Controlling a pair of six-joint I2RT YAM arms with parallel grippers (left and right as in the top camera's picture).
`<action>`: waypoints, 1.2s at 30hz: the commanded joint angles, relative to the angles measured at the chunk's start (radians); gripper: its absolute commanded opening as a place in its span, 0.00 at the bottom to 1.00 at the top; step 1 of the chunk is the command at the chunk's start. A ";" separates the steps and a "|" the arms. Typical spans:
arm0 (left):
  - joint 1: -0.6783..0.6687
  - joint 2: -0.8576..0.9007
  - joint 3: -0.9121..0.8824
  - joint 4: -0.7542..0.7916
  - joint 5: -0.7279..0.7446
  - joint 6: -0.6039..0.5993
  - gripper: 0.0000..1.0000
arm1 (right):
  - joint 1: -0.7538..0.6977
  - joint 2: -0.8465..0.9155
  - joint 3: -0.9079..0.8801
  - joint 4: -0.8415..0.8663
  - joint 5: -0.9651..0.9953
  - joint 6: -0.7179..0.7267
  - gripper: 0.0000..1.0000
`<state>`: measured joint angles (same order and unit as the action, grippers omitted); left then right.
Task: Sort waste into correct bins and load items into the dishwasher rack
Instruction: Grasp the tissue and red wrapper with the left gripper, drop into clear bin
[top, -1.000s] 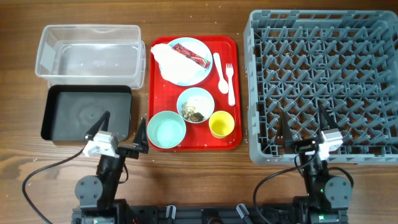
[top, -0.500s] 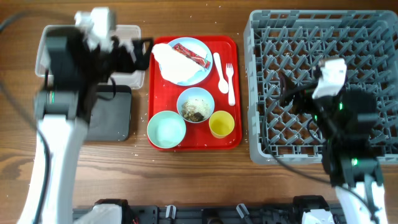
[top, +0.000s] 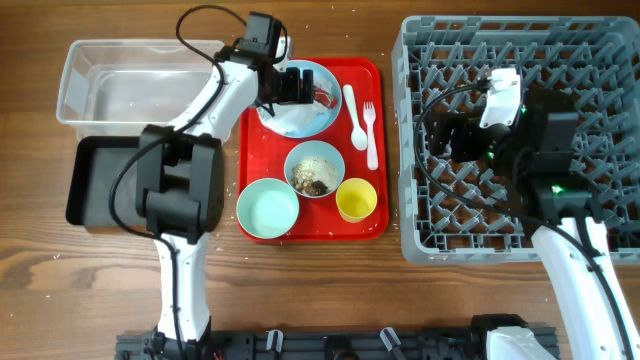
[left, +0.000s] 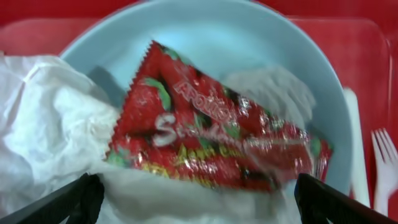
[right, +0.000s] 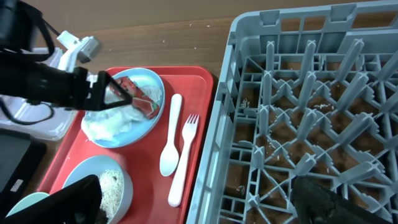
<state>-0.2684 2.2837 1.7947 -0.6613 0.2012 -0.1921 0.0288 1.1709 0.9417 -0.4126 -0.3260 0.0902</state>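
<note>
Between the wide-open jaws of the left gripper (left: 199, 198): red wrapper (left: 211, 137) on a white napkin (left: 50, 143), both on the blue plate (left: 249, 43). Below the right gripper (right: 202, 202), jaws spread wide, holding nothing: grey rack (right: 298, 124) edge, with spoon (right: 173, 134) and fork (right: 185, 155) just to the left.

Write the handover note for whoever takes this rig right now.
Left gripper: open, straddling the wrapper on the plate, not gripping.
Right gripper: open, empty, above the rack.
Napkin on the plate; scrap bowl, green bowl, cup, spoon and fork all on the red tray.
Done: nothing; tub and rack hold nothing.
To do: bin wrapper, napkin and scraps, then rack the dishes and cutlery.
</note>
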 joint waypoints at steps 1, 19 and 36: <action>-0.011 0.056 0.014 0.032 -0.039 -0.060 1.00 | -0.002 0.015 0.022 -0.001 -0.024 0.018 1.00; 0.052 -0.338 0.139 -0.055 -0.039 -0.059 0.04 | -0.002 0.015 0.021 -0.031 -0.023 0.018 1.00; 0.381 -0.183 0.111 -0.166 -0.169 0.055 0.74 | -0.002 0.015 0.020 -0.051 -0.023 0.017 1.00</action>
<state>0.1131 2.1830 1.8500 -0.8192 -0.0273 -0.1986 0.0288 1.1793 0.9417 -0.4702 -0.3332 0.0937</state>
